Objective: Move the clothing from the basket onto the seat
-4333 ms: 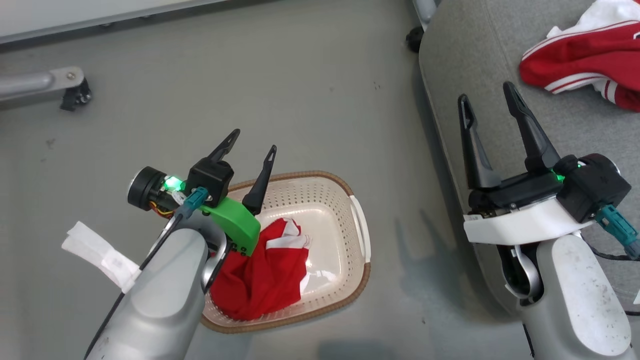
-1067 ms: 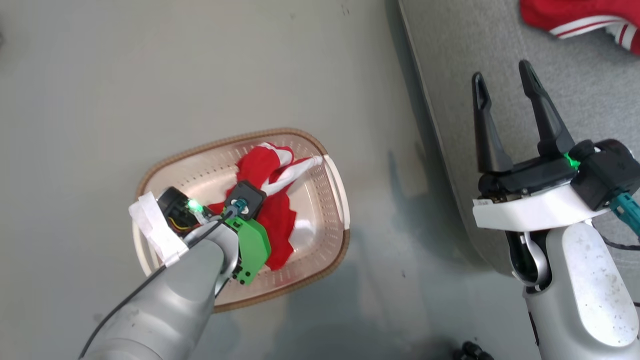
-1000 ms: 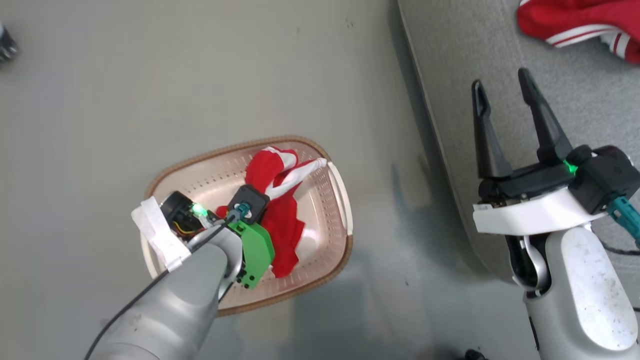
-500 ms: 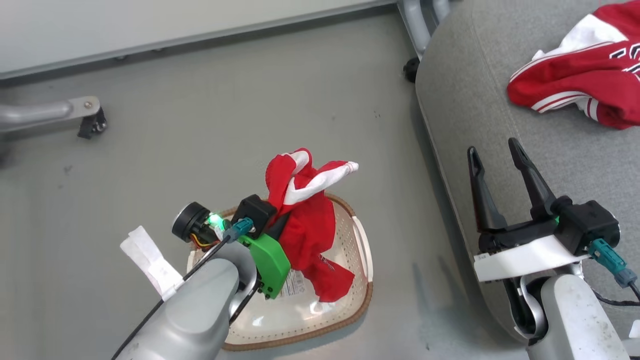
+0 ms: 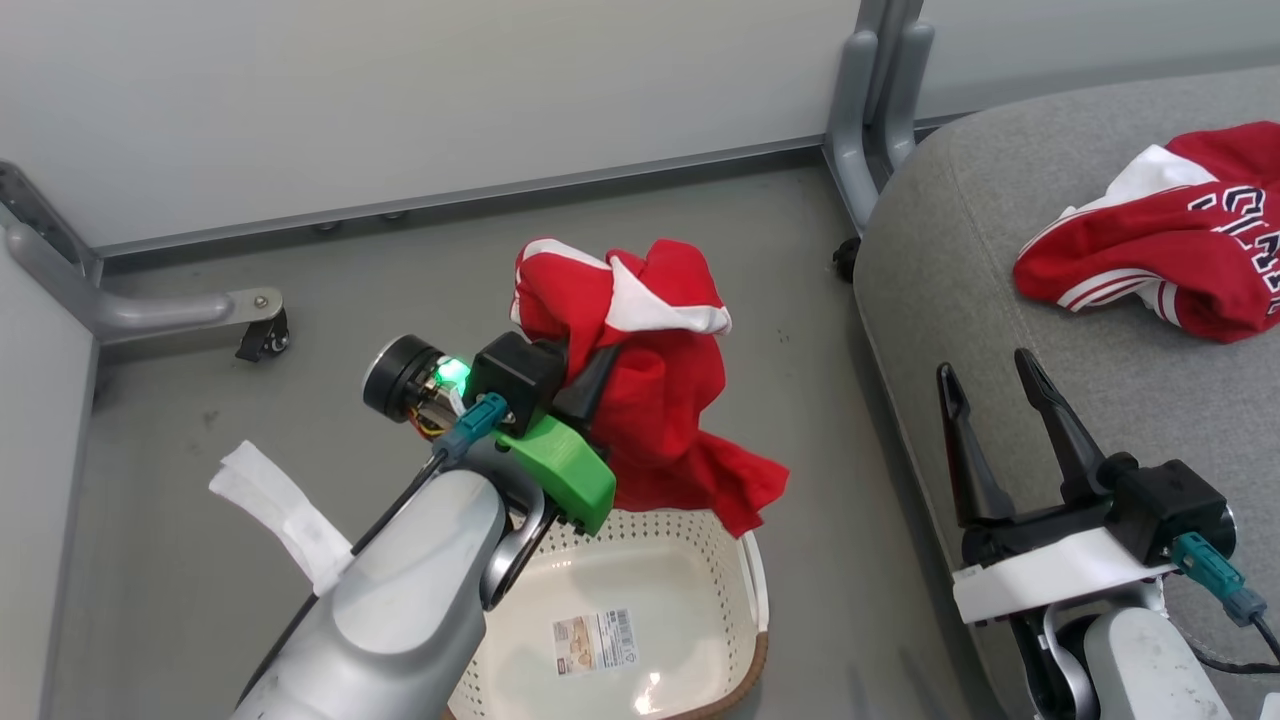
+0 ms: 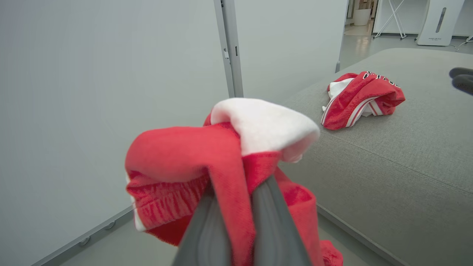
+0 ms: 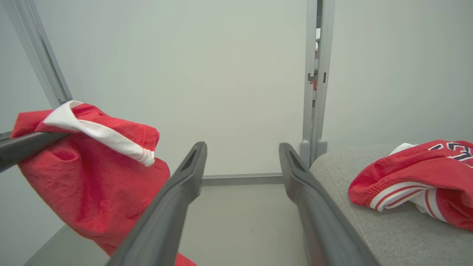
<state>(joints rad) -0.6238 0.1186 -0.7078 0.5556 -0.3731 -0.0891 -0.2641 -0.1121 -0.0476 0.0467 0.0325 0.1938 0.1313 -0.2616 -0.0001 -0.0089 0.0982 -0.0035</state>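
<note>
The left gripper, clamped on the red garment, has the seat at three o'clock; the right gripper gapes empty.

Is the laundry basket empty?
Empty where visible: the basket shows a bare bottom with barcode label; the red garment hangs from the left gripper above.
</note>
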